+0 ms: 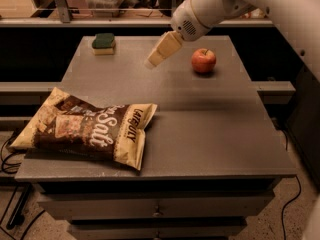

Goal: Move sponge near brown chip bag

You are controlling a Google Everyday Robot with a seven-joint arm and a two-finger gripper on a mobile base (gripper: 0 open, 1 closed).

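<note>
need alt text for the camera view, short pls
A robot arm's gripper hangs above a grey table, between a sponge near the far left corner and a red apple on the right, touching neither. A brown chip bag lies flat at the near left edge, well apart from the sponge.

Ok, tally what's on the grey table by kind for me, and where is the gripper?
Green-topped yellow foam sponge: 1
Brown crinkly chip bag: 1
Red round apple: 1
Total: 3 on the grey table
The cream two-finger gripper hangs above the table's far half, between sponge and apple, touching neither.
</note>
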